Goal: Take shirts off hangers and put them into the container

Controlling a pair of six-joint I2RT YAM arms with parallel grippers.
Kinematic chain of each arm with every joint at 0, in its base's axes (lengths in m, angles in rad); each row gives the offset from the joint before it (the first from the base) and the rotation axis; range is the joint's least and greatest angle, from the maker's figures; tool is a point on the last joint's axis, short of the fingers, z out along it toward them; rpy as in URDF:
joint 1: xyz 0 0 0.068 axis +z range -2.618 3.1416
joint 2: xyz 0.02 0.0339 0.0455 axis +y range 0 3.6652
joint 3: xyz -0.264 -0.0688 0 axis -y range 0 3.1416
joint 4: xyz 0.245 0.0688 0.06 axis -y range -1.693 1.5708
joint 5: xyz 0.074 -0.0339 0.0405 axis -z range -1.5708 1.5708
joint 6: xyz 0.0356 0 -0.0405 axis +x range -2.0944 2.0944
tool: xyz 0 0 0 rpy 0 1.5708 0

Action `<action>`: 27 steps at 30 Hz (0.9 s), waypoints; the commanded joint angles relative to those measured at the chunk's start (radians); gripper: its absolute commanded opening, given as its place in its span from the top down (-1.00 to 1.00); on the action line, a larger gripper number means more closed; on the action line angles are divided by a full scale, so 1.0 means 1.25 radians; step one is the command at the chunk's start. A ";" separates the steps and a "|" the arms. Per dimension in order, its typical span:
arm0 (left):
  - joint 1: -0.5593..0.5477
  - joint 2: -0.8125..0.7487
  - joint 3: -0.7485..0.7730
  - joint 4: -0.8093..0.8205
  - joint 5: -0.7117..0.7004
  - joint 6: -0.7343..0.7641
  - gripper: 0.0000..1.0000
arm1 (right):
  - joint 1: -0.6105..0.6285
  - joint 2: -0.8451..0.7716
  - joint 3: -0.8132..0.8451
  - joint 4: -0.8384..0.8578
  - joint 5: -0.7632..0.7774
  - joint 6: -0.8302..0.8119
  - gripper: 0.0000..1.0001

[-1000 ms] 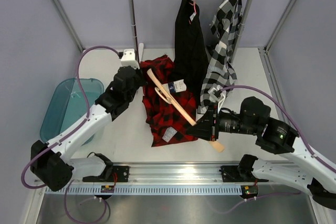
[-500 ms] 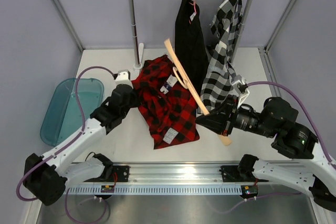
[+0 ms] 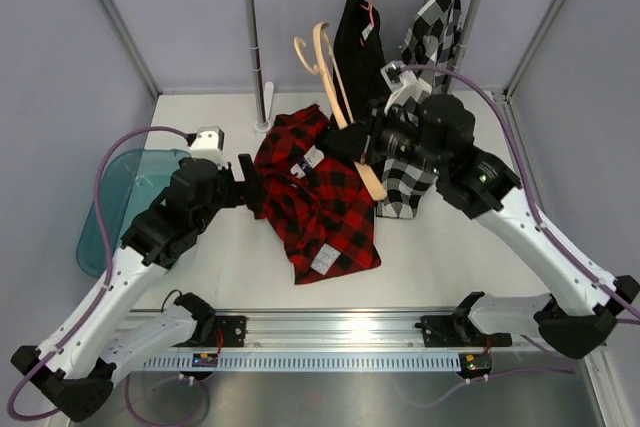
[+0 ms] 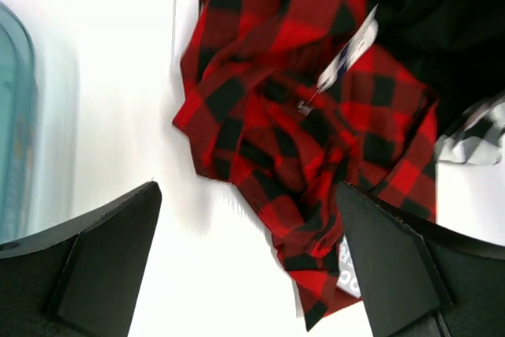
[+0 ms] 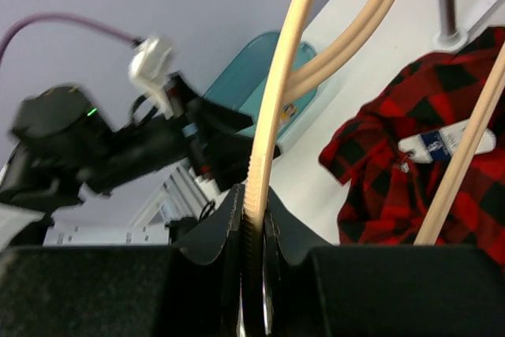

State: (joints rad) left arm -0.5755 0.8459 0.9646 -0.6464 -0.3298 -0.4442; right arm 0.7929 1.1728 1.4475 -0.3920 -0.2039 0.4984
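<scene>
I see left end effector [image 4: 246,195] spread wide, gripping nothing, just beside red-and-black plaid shirt [image 3: 318,197] crumpled on white surface [image 3: 230,257]. Right end effector [image 5: 252,195] pinching light tan wooden hanger [image 3: 334,72] above shirt. Translucent teal plastic tub [image 3: 105,212] at far left.

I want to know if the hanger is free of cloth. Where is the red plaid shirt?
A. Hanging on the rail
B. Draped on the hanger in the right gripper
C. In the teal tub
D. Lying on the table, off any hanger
D: the red plaid shirt lies crumpled on the table, while the right gripper holds the bare wooden hanger raised above it.
</scene>
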 commanded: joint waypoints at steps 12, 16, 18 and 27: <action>0.006 -0.118 -0.102 0.137 -0.018 0.211 -0.98 | -0.221 0.366 0.394 0.204 -0.133 0.167 1.00; 0.008 -0.117 -0.111 0.132 -0.021 0.212 -0.98 | -0.238 0.456 0.468 0.241 -0.161 0.218 1.00; 0.008 -0.113 -0.113 0.126 -0.028 0.213 -0.98 | -0.243 0.496 0.497 0.258 -0.177 0.238 1.00; 0.010 -0.111 -0.114 0.122 -0.007 0.208 -0.98 | -0.262 0.580 0.526 0.358 -0.179 0.319 1.00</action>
State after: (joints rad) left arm -0.5686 0.7132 0.8238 -0.5434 -0.3439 -0.2005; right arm 0.4843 1.8965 2.0441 -0.0811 -0.4030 0.8429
